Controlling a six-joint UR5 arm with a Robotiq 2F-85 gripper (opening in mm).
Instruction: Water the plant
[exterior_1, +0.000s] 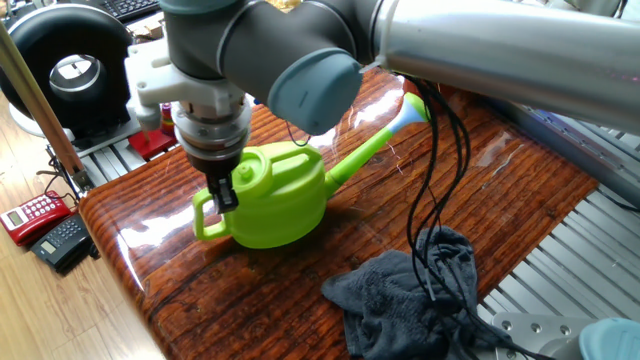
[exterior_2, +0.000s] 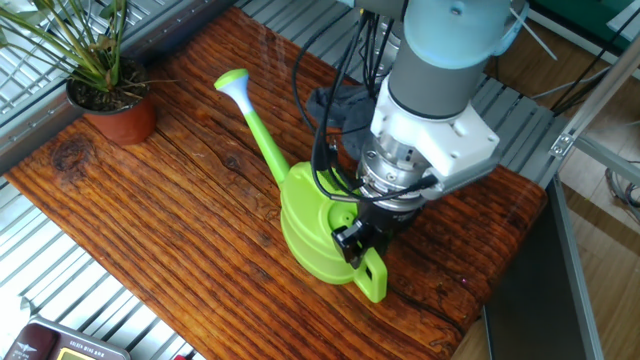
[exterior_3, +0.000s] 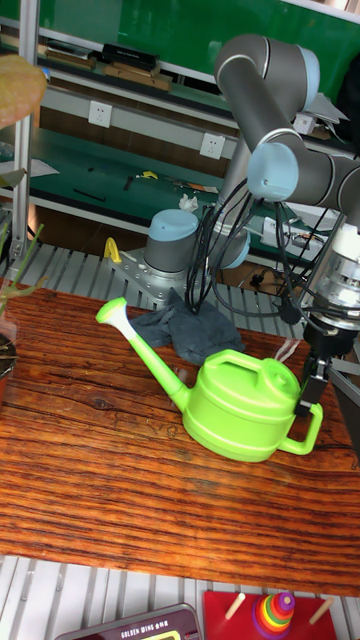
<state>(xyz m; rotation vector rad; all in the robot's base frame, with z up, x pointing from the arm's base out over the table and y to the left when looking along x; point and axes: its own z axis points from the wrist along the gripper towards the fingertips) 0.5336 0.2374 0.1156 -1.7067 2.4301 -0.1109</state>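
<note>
End effector (exterior_2: 356, 247) clamped on watering can (exterior_2: 312, 232) handle near table edge (exterior_2: 455, 322)

Green plastic watering can (exterior_2: 318, 232) held just above the brown wooden surface (exterior_2: 180, 200), spout toward the potted grass-like plant in a terracotta pot (exterior_2: 105, 90) at the far-left corner. Black two-finger gripper (exterior_2: 357, 243) at the can's handle. Crumpled grey cloth (exterior_1: 410, 300) beside the can, behind it in the tall fixed view.

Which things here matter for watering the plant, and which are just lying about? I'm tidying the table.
For the job:
- plant
- green watering can
- gripper, shut on the can's handle

Lying about:
- dark grey cloth
- red telephone
- stacking-ring toy
</note>
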